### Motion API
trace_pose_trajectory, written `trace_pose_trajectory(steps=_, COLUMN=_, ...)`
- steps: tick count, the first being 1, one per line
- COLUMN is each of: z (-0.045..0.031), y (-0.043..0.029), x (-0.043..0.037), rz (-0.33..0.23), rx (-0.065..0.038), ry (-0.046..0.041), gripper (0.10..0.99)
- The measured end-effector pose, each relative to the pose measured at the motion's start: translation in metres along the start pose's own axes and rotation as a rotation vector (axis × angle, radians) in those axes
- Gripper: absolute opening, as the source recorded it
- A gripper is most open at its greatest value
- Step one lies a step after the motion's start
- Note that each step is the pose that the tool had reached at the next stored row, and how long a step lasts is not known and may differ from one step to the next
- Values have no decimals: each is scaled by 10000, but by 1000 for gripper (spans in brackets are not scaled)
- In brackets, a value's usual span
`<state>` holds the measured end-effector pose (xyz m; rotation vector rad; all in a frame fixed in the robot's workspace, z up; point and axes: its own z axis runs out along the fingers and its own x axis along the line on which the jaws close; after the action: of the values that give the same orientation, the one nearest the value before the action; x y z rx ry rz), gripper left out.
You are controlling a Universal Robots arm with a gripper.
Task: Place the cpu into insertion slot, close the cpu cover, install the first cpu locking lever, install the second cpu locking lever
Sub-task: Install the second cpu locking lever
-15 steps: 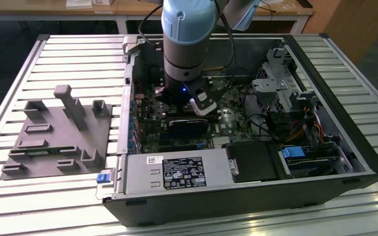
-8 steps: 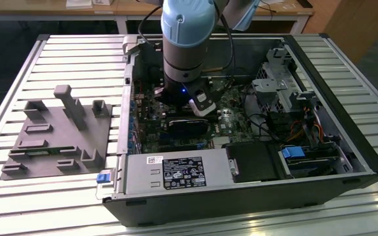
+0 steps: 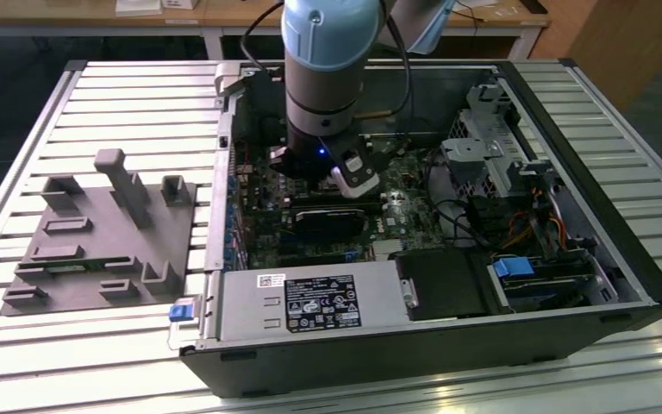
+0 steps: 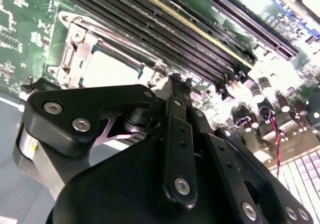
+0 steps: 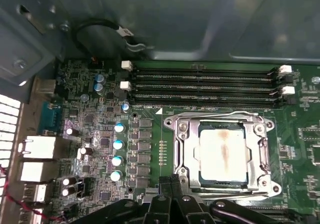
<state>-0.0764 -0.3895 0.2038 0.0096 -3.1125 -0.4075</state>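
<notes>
The cpu (image 5: 223,155) sits seated in the insertion slot (image 5: 186,154) with the cpu cover (image 5: 262,151) lying flat over its edges, while the fingers (image 5: 170,183), drawn together and empty, hover at the socket's edge, evidently positioned for a locking lever.

Silvery cpu (image 5: 223,155) seated in the insertion slot, cpu cover (image 5: 178,145) closed
</notes>
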Motion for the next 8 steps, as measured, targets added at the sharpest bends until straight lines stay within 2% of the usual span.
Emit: trace_pose_trajectory(steps=8, z=-137, y=37, x=0, rz=-1, rx=0, ry=0, gripper=118)
